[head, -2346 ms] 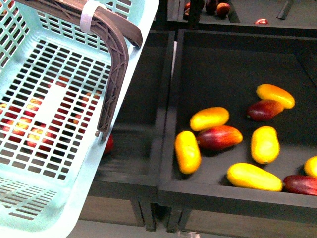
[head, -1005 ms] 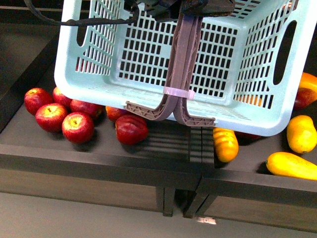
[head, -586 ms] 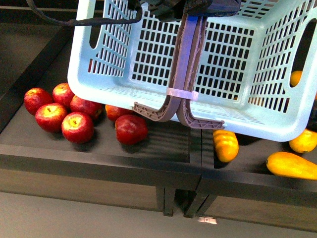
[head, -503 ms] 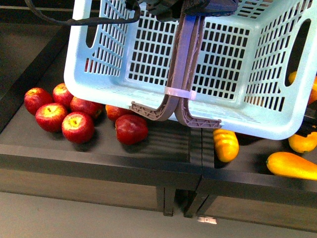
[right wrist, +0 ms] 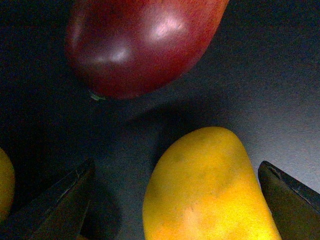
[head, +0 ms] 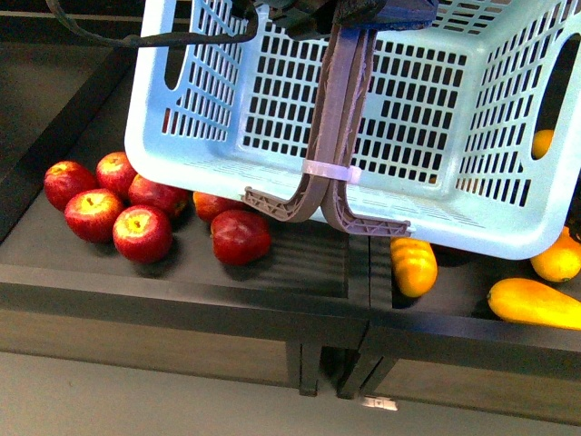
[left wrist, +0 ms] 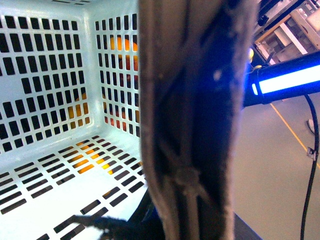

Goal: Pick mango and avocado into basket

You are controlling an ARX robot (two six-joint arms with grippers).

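The left gripper is clamped on the handles of the basket, hanging it tilted over the fruit for a short drop. Beneath its right end, seemingly, the right gripper straddles a mango, fingers apart; no avocado shows.

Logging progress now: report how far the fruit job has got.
Done: nothing; the basket looks empty. In hand: the left hand holds it by its handles; the right hand is open around a mango. Left: grasp it, drop it in, then the avocado, not in view.
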